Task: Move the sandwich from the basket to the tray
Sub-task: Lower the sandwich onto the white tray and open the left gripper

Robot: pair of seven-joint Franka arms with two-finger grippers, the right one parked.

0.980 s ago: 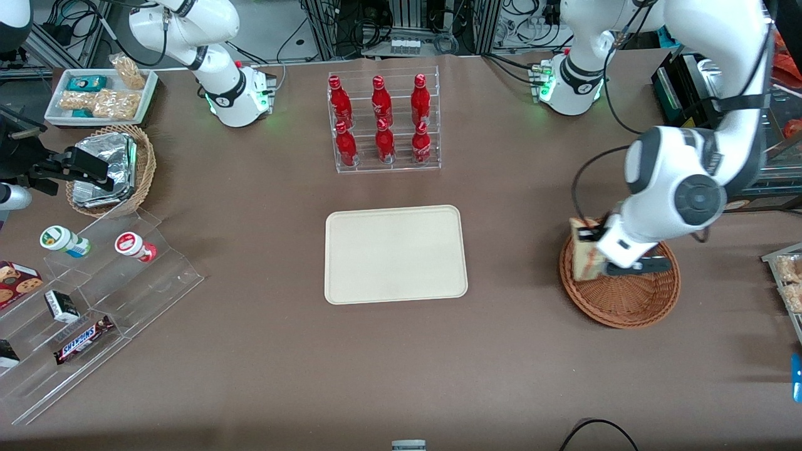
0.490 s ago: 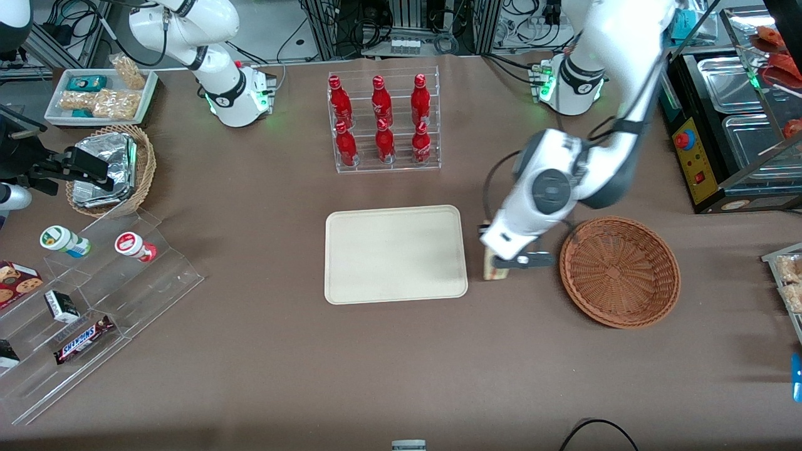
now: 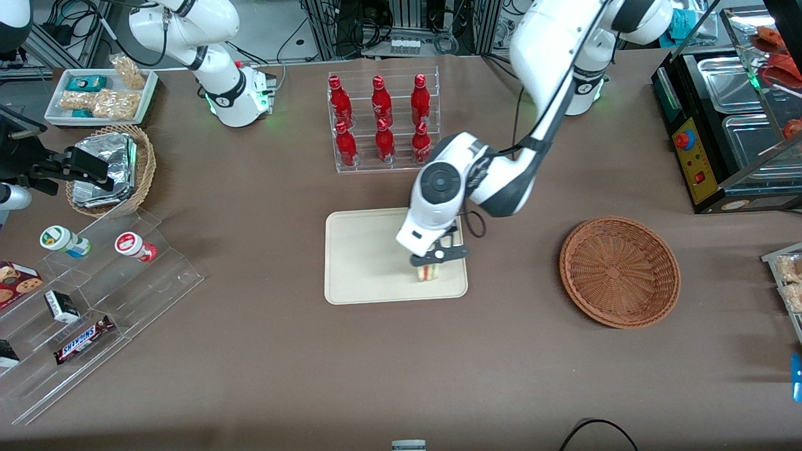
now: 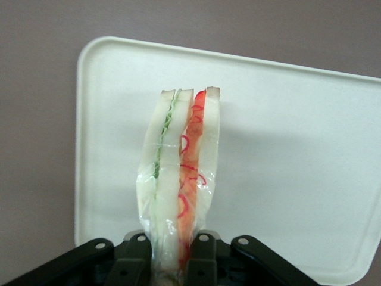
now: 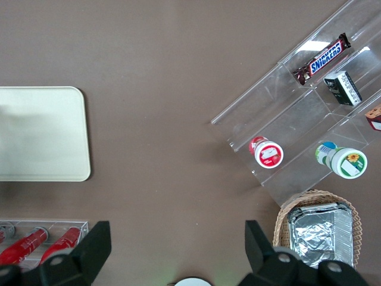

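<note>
My gripper [image 3: 437,260] hangs over the cream-beige tray [image 3: 363,257], above the part nearest the basket, and is shut on the sandwich [image 3: 427,272]. In the left wrist view the sandwich [image 4: 178,173] is a wrapped pale wedge with green and red filling edges, pinched between the black fingers [image 4: 202,262] of the gripper [image 4: 169,265] above the tray [image 4: 286,149]. Whether the sandwich touches the tray I cannot tell. The reddish-brown wicker basket [image 3: 619,270] stands empty toward the working arm's end of the table.
An acrylic rack of red bottles [image 3: 383,122] stands farther from the front camera than the tray. Toward the parked arm's end are a tan basket of foil packs [image 3: 109,169], a white snack tray [image 3: 100,95] and a clear stepped stand [image 3: 94,300] with snacks.
My gripper lifted the sandwich out of the basket, carried it across the bare table, and now holds it over the tray. The basket is left empty.
</note>
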